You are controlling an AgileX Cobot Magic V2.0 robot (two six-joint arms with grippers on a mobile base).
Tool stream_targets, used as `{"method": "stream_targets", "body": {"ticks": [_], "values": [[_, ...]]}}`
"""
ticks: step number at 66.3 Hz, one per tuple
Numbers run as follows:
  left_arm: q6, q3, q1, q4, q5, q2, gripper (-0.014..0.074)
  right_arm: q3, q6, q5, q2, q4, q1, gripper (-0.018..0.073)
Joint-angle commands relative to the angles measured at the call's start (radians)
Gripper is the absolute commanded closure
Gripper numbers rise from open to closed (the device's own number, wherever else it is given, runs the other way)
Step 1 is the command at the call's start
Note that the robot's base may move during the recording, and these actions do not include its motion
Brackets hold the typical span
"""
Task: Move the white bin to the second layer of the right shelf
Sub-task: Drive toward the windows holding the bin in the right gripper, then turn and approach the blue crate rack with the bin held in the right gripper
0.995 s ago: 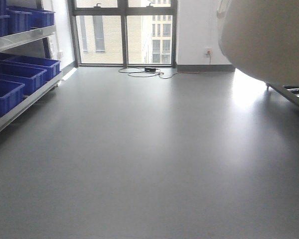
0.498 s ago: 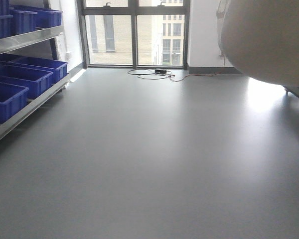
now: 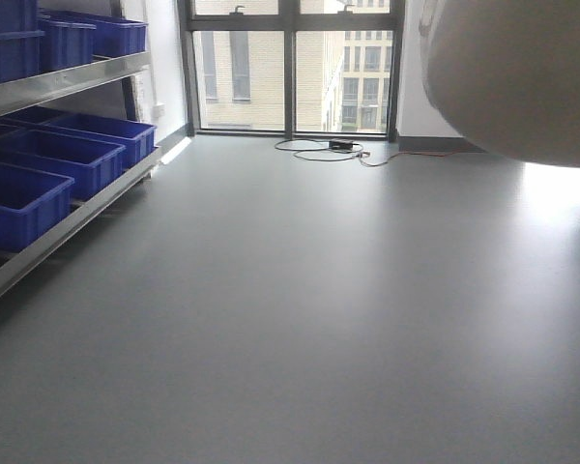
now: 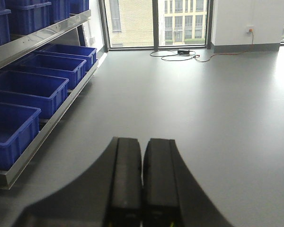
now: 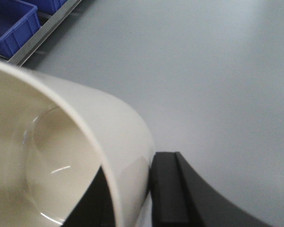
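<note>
The white bin hangs held off the floor and fills the upper right corner of the front view. In the right wrist view its cream wall and hollow inside take up the left half. My right gripper is shut on the bin's wall near the rim, one finger outside and the other dark one inside. My left gripper is shut with nothing in it, its two black pads pressed together above the grey floor. The right shelf second layer is out of view.
A steel rack along the left wall carries several blue crates on two levels. Tall windows close the far end, with a black box and cables on the floor before them. Grey floor spreads across the middle.
The front view has swung left: windows and the left rack shifted rightward in frame, and the right rack's end slid out of sight. The bin keeps its place in the view.
</note>
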Motion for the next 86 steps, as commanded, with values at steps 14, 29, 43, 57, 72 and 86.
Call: {"method": "stream_targets", "body": {"ticks": [14,29,43,57,72,86], "values": [[-0.003,0.037,-0.006,0.0,-0.086,-0.003,0.0512,-0.032,-0.003,-0.098,-0.01,0.0,0.0,0.0507],[-0.003,0.037,-0.006,0.0,-0.086,-0.003,0.0512,-0.032,-0.003,-0.098,-0.01,0.0,0.0,0.0507],[-0.003,0.037,-0.006,0.0,-0.086,-0.003,0.0512,-0.032,-0.003,-0.098,-0.01,0.0,0.0,0.0507],[-0.003,0.037,-0.006,0.0,-0.086,-0.003,0.0512,-0.032,-0.003,-0.098,-0.01,0.0,0.0,0.0507],[-0.003,0.037,-0.006,0.0,-0.086,-0.003,0.0512,-0.032,-0.003,-0.098,-0.01,0.0,0.0,0.0507],[-0.003,0.037,-0.006,0.0,-0.086,-0.003,0.0512,-0.032,-0.003,-0.098,-0.01,0.0,0.0,0.0507]]}}
